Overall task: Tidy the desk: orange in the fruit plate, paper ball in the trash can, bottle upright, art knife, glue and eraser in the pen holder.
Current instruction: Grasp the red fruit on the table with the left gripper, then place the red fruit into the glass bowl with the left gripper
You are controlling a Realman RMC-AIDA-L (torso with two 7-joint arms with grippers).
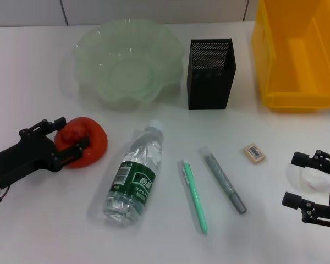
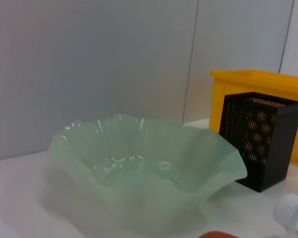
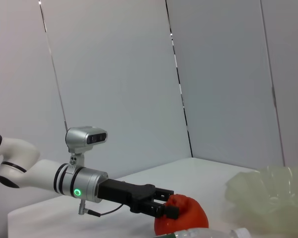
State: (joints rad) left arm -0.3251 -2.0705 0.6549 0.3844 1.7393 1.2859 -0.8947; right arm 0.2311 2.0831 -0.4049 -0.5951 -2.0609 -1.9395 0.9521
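My left gripper (image 1: 72, 133) is shut on the red-orange orange (image 1: 93, 144), which rests on the table left of the lying bottle (image 1: 135, 176); the right wrist view shows this gripper (image 3: 166, 208) and the orange (image 3: 188, 220) too. My right gripper (image 1: 291, 179) is open, its fingers on either side of the white paper ball (image 1: 311, 179) at the right edge. The pale-green fruit plate (image 1: 129, 60), black mesh pen holder (image 1: 210, 74) and yellow trash can (image 1: 297, 55) stand at the back. The eraser (image 1: 254, 153) lies right of centre.
A green pen-shaped tool (image 1: 194, 195) and a grey stick (image 1: 223, 180) lie side by side between the bottle and the eraser. The left wrist view shows the plate (image 2: 139, 163), the pen holder (image 2: 258, 141) and the trash can (image 2: 253, 79) ahead.
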